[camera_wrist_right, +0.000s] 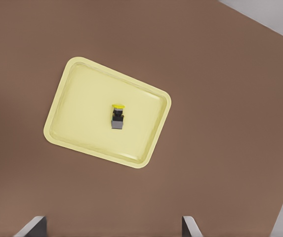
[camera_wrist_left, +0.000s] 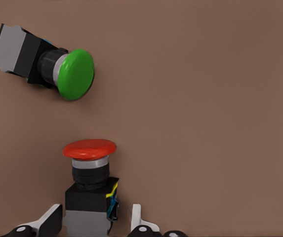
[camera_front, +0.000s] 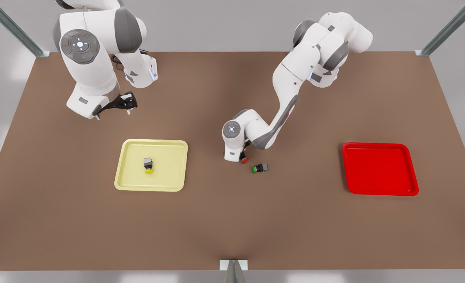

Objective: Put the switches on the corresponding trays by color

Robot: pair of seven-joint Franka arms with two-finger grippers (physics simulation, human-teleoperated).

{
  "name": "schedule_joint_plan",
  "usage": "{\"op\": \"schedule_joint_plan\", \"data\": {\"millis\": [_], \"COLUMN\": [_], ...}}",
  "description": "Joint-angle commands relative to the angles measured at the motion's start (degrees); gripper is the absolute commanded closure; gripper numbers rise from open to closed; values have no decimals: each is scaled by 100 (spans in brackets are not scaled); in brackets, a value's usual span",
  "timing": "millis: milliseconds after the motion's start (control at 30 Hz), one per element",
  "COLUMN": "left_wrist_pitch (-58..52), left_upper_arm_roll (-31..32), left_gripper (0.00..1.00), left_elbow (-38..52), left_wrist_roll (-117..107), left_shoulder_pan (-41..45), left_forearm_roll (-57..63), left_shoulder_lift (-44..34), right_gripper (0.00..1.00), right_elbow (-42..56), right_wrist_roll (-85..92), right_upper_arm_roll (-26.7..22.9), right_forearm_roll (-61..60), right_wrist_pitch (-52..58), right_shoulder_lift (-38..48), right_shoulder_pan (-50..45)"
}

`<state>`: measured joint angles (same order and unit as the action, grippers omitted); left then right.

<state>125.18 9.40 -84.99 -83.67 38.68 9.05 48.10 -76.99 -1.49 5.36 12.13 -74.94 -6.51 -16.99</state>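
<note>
Brown table [camera_front: 216,220]; left end effector [camera_wrist_left: 94,224] straddles red switch [camera_wrist_left: 89,182]; right end effector [camera_wrist_right: 114,228] wide, high.

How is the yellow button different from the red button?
The yellow switch has a yellow cap; the red switch has a red one. The yellow switch lies in the yellow tray; the red switch lies on the bare table, away from the red tray. No gripper is near the yellow switch; the left gripper's fingers flank the red switch. The right gripper waits, open. Both have dark boxy bodies.
</note>
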Motion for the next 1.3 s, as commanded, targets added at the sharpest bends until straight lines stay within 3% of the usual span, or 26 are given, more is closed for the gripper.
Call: {"op": "schedule_joint_plan", "data": {"millis": [0,467,567,1267], "left_wrist_pitch": [15,41,41,6], "left_upper_arm_roll": [0,0,0,9], "left_gripper": [29,39,46,49], "left_elbow": [0,-35,-35,-35], "left_wrist_roll": [0,9,9,0], "left_shoulder_pan": [0,-18,-18,-27], "left_forearm_roll": [0,0,0,-9], "left_shoulder_lift": [-3,-12,-12,-99], "right_gripper": [0,0,0,0], "right_elbow": [0,0,0,0], "right_wrist_roll": [0,9,9,18], "right_upper_arm_roll": [0,0,0,0], "right_forearm_roll": [0,9,9,70], "right_wrist_pitch": [-3,6,6,15], "right_shoulder_lift": [0,-8,-8,-79], "right_shoulder_pan": [3,11,11,3]}}
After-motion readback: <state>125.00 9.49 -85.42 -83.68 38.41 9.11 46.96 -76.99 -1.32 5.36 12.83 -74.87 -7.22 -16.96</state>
